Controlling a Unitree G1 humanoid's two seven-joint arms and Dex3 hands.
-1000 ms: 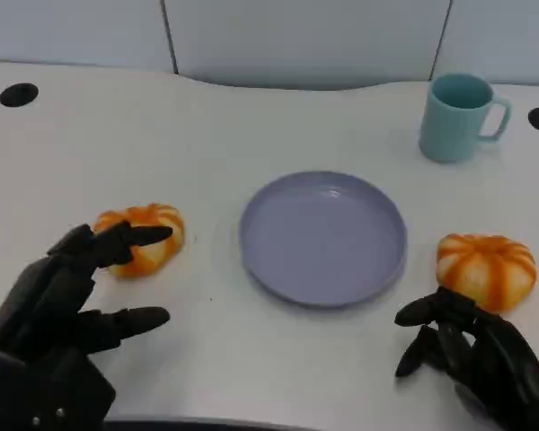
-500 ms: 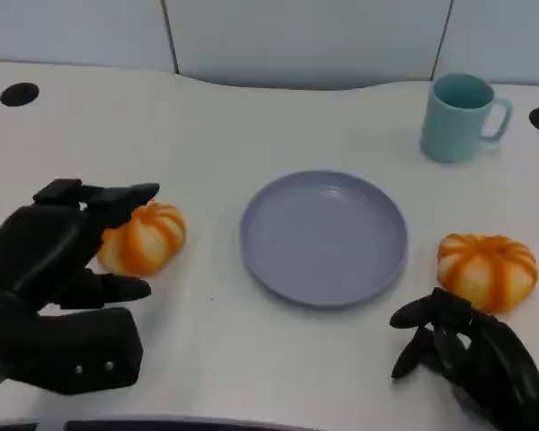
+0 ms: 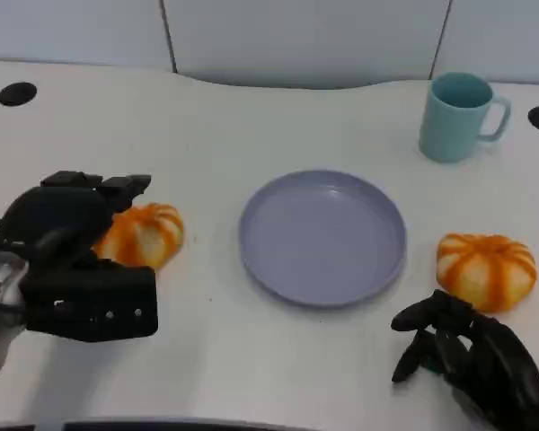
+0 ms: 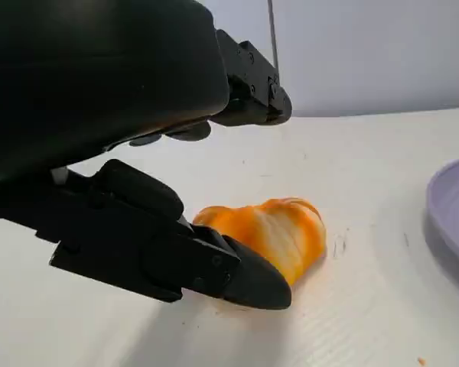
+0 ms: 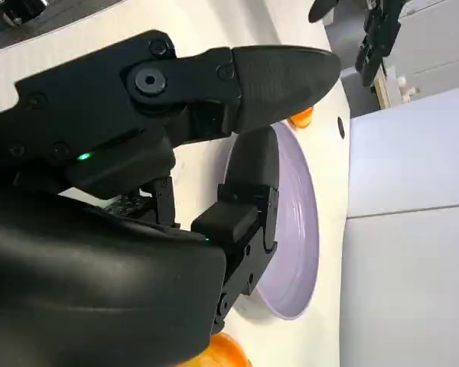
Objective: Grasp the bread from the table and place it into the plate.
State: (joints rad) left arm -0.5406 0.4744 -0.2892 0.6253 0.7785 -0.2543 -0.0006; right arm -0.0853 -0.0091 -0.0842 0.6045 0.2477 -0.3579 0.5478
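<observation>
Left hand (image 3: pixel 67 238) now lower over the left bread (image 3: pixel 144 235), fingers (image 4: pixel 245 279) spread around it, not clamped. Right hand (image 3: pixel 472 359) unmoved, fingers loosely apart, empty.

so it's a plain white table (image 3: pixel 251 117) with a curved back edge against a pale panelled wall; a round black hole (image 3: pixel 17 93) sits near each far corner. a lavender plate (image 3: pixel 322 237) lies about dead centre; a striped orange bread bun (image 3: pixel 142 235) lies left of it and a second bun (image 3: pixel 485 268) right of it, both clear of the rim; a teal mug (image 3: pixel 458 117) stands upright toward the far right, handle pointing right.
</observation>
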